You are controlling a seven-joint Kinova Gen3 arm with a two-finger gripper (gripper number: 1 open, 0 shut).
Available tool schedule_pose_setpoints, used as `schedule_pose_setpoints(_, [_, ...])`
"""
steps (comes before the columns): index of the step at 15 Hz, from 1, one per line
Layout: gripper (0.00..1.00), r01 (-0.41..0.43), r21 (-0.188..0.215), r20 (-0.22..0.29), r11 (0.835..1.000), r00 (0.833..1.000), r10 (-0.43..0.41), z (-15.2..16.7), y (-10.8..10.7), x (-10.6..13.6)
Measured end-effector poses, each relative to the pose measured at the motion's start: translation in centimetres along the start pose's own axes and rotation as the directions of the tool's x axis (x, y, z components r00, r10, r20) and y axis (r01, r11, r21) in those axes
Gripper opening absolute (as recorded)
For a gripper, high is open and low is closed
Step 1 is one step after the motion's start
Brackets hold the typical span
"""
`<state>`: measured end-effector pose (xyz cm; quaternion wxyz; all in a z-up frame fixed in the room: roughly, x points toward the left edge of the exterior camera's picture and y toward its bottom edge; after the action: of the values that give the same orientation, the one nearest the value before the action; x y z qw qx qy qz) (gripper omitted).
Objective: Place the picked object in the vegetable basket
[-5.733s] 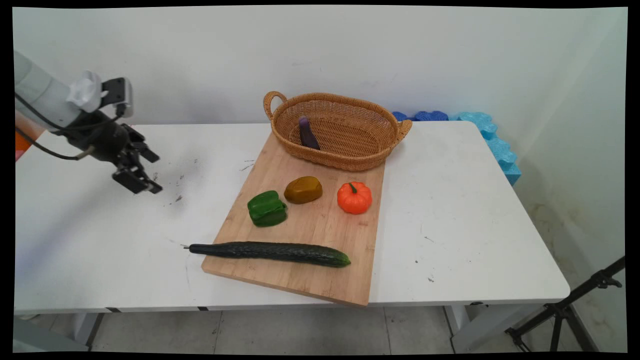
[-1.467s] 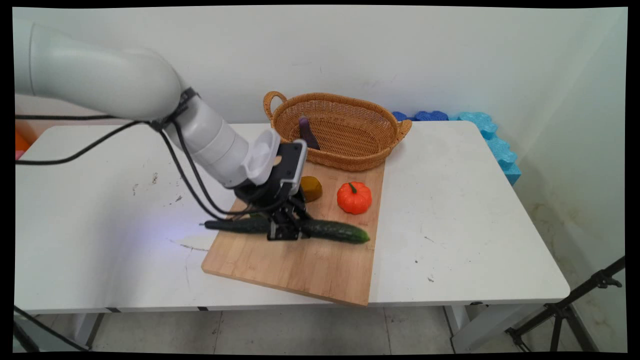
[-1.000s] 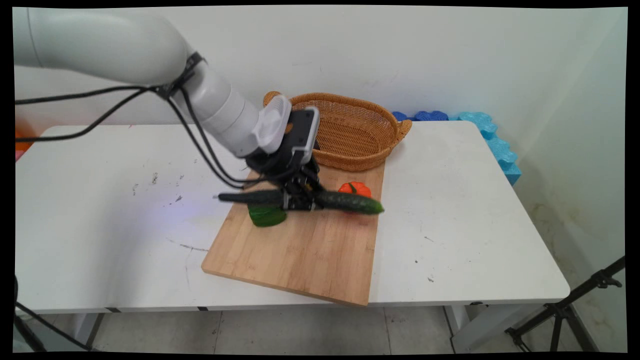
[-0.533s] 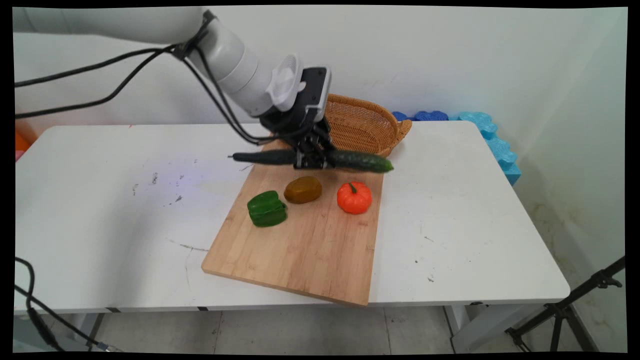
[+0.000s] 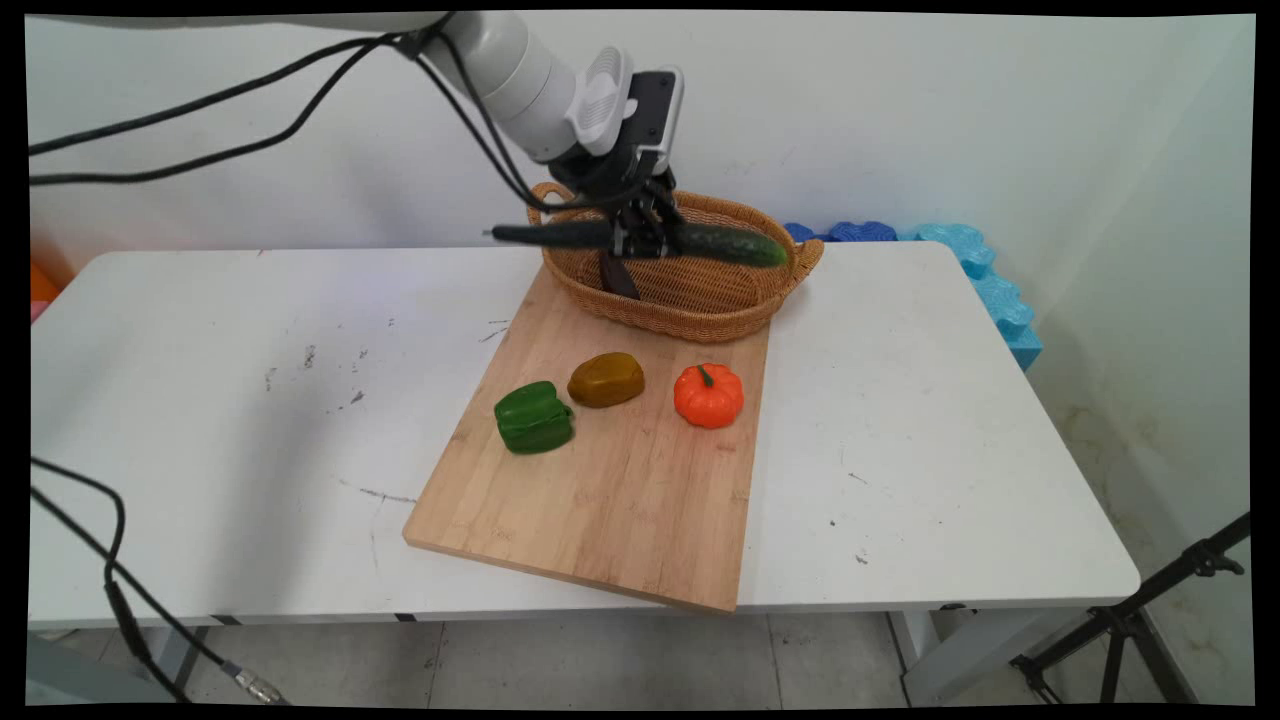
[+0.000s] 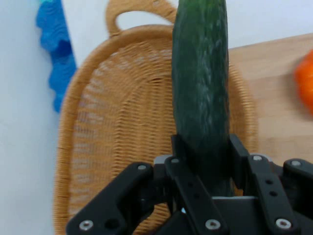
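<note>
My gripper (image 5: 640,240) is shut on a long dark green cucumber (image 5: 725,244), which hangs level in the air over the wicker basket (image 5: 745,310). In the hand view the cucumber (image 6: 200,83) runs up from between the fingers (image 6: 178,149), with the basket (image 6: 117,132) below it. A purple eggplant (image 5: 618,283) lies inside the basket, partly hidden by the gripper. The basket stands on the far end of a wooden cutting board (image 5: 600,500).
On the board lie a green pepper (image 5: 534,417), a brown potato (image 5: 606,379) and an orange pumpkin (image 5: 709,395). Blue foam pieces (image 5: 985,280) sit at the table's far right edge. A black cable (image 5: 110,590) hangs at the near left.
The gripper came from the far left, took hold of the cucumber at the board's near edge and carried it up and back to above the basket.
</note>
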<state>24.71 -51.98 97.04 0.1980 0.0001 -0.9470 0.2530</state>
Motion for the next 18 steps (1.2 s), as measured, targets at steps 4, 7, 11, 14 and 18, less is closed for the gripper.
schedule_pose_setpoints(4, [0.0, -0.057, 0.036, 0.019, 0.998, 0.998, 0.056, 2.0, -3.3, -0.8])
schedule_pose_setpoints(7, [0.0, -0.1, 0.05, 0.034, 0.994, 0.995, 0.099, 3.9, -5.2, -1.4])
schedule_pose_setpoints(11, [0.0, -0.151, 0.054, 0.056, 0.987, 0.987, 0.148, 6.5, -7.1, -2.5])
schedule_pose_setpoints(14, [0.0, -0.178, 0.051, 0.068, 0.983, 0.982, 0.175, 8.4, -8.2, -3.2])
schedule_pose_setpoints(18, [0.0, -0.201, 0.041, 0.078, 0.979, 0.977, 0.197, 10.5, -9.0, -4.1])
